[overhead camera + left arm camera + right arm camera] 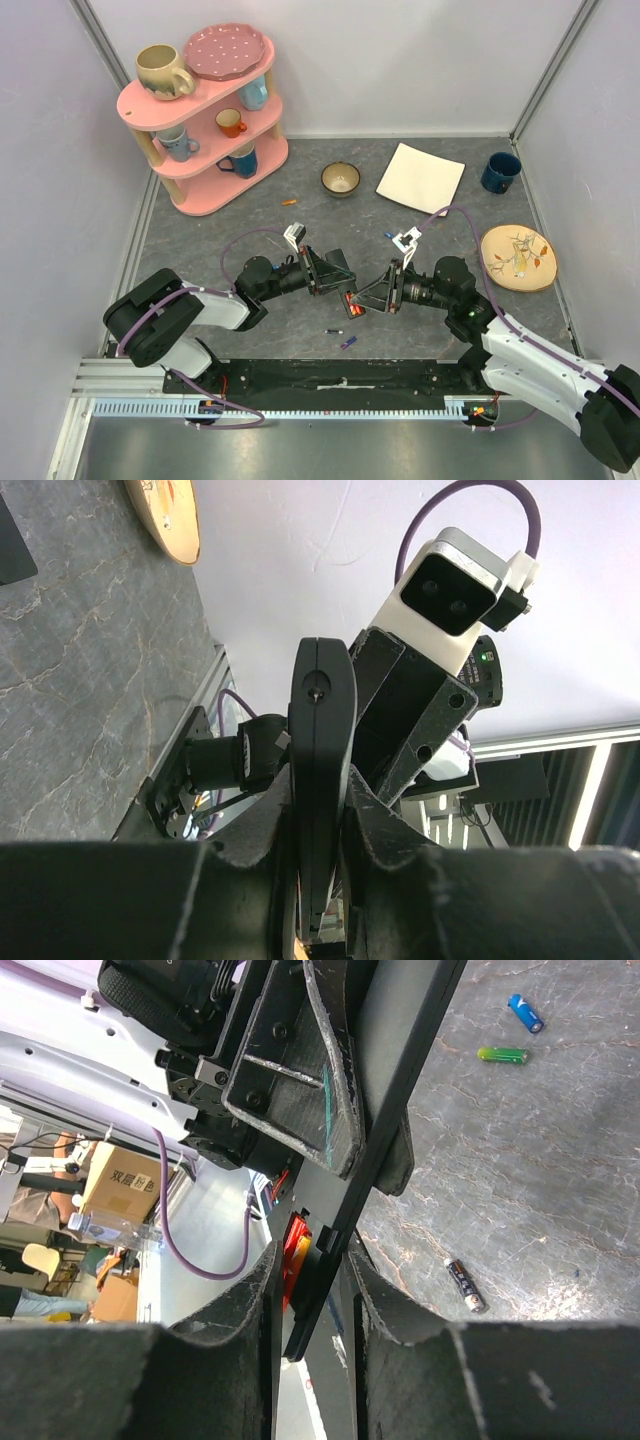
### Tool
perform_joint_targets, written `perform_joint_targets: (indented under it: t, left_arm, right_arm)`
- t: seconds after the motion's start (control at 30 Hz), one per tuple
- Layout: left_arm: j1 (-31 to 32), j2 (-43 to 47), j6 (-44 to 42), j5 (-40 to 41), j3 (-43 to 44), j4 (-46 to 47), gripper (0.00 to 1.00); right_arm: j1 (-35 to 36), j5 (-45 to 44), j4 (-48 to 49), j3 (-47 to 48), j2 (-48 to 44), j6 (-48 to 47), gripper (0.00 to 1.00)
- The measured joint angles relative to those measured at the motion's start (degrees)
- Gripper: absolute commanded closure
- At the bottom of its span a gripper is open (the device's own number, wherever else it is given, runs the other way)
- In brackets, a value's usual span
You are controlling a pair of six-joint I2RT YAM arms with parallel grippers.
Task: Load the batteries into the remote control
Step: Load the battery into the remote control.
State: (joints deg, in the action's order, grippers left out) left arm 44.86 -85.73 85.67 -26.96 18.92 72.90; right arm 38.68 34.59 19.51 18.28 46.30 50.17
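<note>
As the left end effector (325, 810) pinches the slim black plastic remote control (320, 710), two red-orange batteries seem seated inside. Whether the right end effector (312, 1257) grips it I cannot tell; other batteries (465, 1286) lie loose.

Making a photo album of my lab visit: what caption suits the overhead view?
Left gripper clamps a black remote, right gripper straddles its edge, spare batteries scattered on the table below.

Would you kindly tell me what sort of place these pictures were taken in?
Probably a robotics lab test cell: white panels wall in a grey tabletop, a pink shelf of mugs serves as a prop, and cardboard boxes stand in the room beyond.
</note>
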Motion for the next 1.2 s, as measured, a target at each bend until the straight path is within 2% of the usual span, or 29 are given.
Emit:
perform_joint_targets:
  t: [0.1, 0.2, 0.23, 0.33, 0.53, 0.73, 0.93, 1.2]
  left_arm:
    - [0.00, 0.00, 0.00, 0.00, 0.00, -0.11, 0.98]
    - [0.00, 0.00, -0.02, 0.00, 0.00, -0.22, 0.98]
    - [0.00, 0.00, -0.02, 0.00, 0.00, -0.28, 0.98]
    - [0.11, -0.02, 0.00, -0.20, 0.00, -0.31, 0.98]
    - [0.66, -0.04, 0.00, -0.70, 0.00, 0.48, 0.98]
    - [0.66, -0.04, -0.33, -1.09, 0.00, 0.98, 0.98]
    - [0.63, 0.79, -2.01, -1.75, 0.00, 0.96, 0.98]
    - [0.66, 3.41, -4.39, -1.77, 0.00, 0.96, 0.98]
  right_arm:
    - [-0.09, 0.15, 0.20, -0.02, 0.28, 0.31, 0.71]
    - [-0.17, 0.24, 0.20, -0.02, 0.33, 0.59, 0.61]
    - [-0.17, 0.26, 0.20, -0.02, 0.33, 0.70, 0.54]
    - [-0.22, 0.07, 0.00, -0.02, 0.33, 0.90, 0.43]
    - [-0.42, -1.11, -1.64, 0.33, 0.24, 1.27, 0.33]
    - [-0.59, -1.36, -1.99, 1.73, -0.07, 2.91, 0.33]
    - [-0.61, 1.68, -0.02, 2.14, 2.12, 5.49, 0.40]
    - [-0.61, 4.44, -2.91, 4.26, 3.93, 3.89, 0.48]
